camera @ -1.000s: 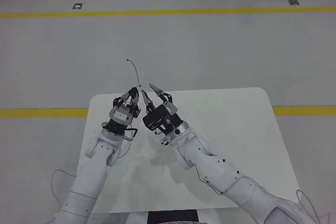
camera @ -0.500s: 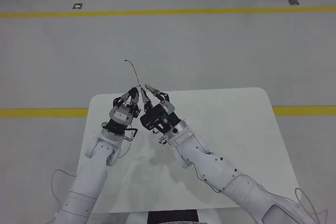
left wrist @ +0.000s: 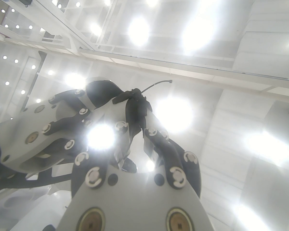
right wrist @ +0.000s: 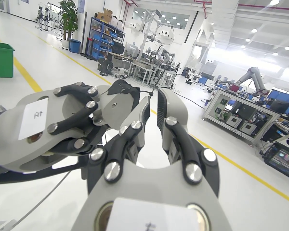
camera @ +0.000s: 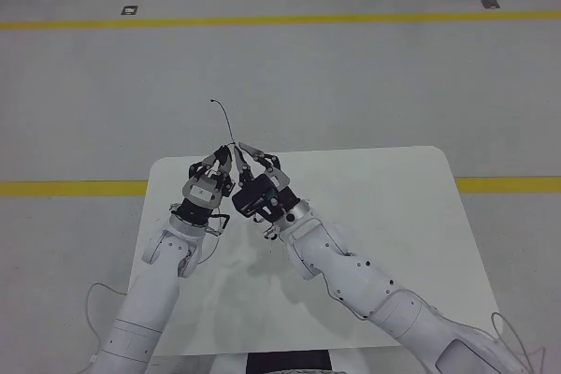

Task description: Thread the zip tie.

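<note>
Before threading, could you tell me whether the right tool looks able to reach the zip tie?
Probably yes: the right tool is open beside the zip tie, which the left tool grips; nothing lies between.

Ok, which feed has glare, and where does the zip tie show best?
Left wrist view: aimed up at ceiling lamps, a flare washes over part of the left gripper and its fingers are backlit, yet the zip tie stands dark against the ceiling. Right wrist view: even light, no glare on the right gripper. Top view: even light, zip tie a thin dark line over pale floor.
</note>
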Motion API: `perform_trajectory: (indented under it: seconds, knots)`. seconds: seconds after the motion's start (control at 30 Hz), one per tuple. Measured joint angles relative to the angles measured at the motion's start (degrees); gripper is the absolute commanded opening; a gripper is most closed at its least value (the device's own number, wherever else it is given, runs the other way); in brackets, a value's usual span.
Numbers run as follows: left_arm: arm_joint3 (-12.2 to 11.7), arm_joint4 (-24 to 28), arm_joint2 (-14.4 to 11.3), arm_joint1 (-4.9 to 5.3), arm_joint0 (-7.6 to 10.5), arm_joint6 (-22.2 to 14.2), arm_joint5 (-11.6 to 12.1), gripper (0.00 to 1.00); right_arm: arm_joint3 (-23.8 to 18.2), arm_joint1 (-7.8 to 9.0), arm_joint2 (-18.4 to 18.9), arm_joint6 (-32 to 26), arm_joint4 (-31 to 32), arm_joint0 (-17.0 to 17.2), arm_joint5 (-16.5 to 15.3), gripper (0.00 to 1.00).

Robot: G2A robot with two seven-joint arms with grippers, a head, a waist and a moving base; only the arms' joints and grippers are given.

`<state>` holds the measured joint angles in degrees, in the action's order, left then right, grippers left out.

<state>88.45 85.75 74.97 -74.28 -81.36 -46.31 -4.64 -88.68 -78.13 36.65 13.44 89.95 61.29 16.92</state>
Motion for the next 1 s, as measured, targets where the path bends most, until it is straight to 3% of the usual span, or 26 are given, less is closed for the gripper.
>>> perform_trajectory:
  seconds: [0.43,0.77,1.0]
  knots:
    - [0.0,0.0,0.0,0.0,0.0,0.0,0.0,0.0,0.22,0.07,-0.35,0.24,0.0,-0.52,-0.41,0.1]
    - [0.0,0.0,0.0,0.0,0.0,0.0,0.0,0.0,0.23,0.16,-0.6,0.29,0.0,-0.73,-0.1,0.0]
    - [0.0,0.0,0.0,0.0,0.0,0.0,0.0,0.0,0.13,0.29,-0.85,0.01,0.0,-0.85,0.16,0.0]
